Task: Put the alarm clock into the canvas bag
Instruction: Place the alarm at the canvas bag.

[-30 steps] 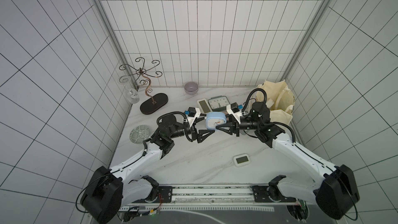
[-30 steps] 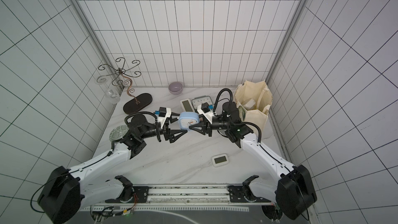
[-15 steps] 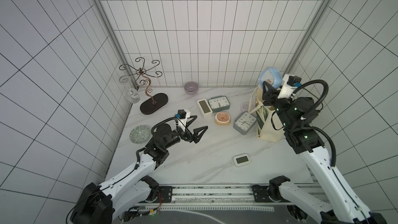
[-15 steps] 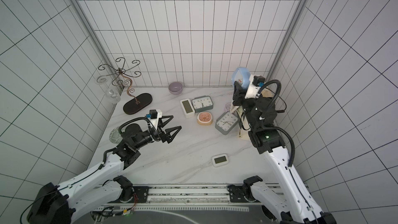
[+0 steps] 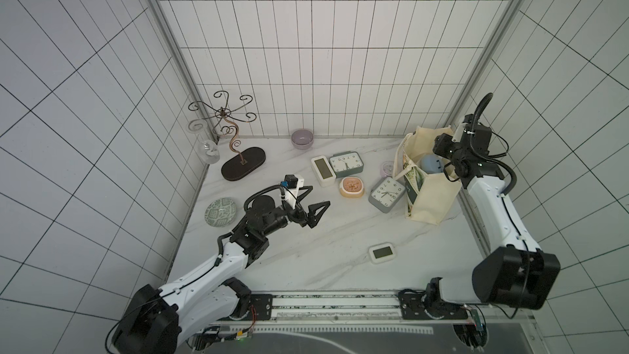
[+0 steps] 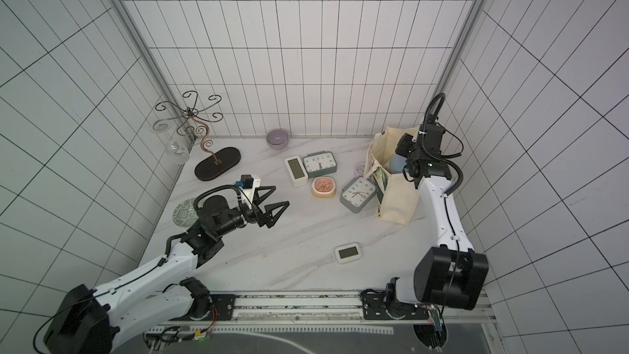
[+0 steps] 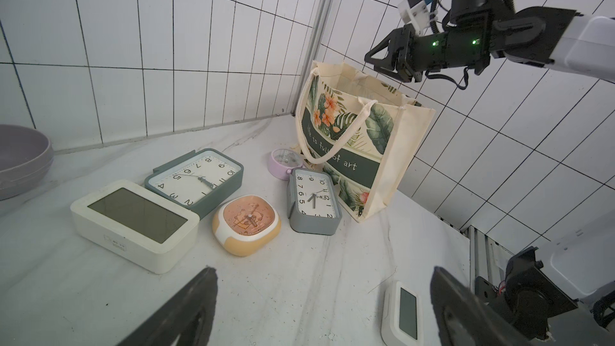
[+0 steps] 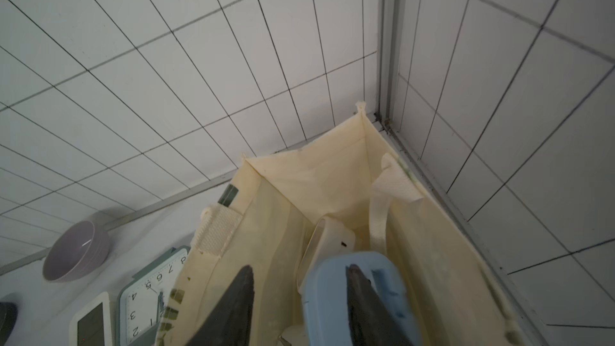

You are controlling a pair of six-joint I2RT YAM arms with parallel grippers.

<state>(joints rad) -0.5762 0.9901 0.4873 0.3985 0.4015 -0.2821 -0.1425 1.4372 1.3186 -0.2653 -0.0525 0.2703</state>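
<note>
Nearest the base rail, a small white digital clock [image 5: 381, 253] is laid flat on the marble table [image 5: 340, 233]. Beyond it, the left gripper [image 5: 320, 195] is held above the table with its jaws spread fully wide and nothing between them.

Further back, a peach clock [image 5: 351, 186] and a grey clock [image 5: 387, 194] are found, the grey one just beside the canvas bag [image 5: 430, 199]. The bag is stood upright in the far right corner with its mouth open.

The right gripper [image 8: 299, 269] is positioned over that mouth, jaws partly apart, with nothing clamped between them. The blue alarm clock [image 8: 326, 297] is located inside the bag, behind one finger [image 8: 362, 304]. Contact with that finger cannot be determined.

A lilac bowl [image 5: 302, 138] is set against the rear wall.
</note>
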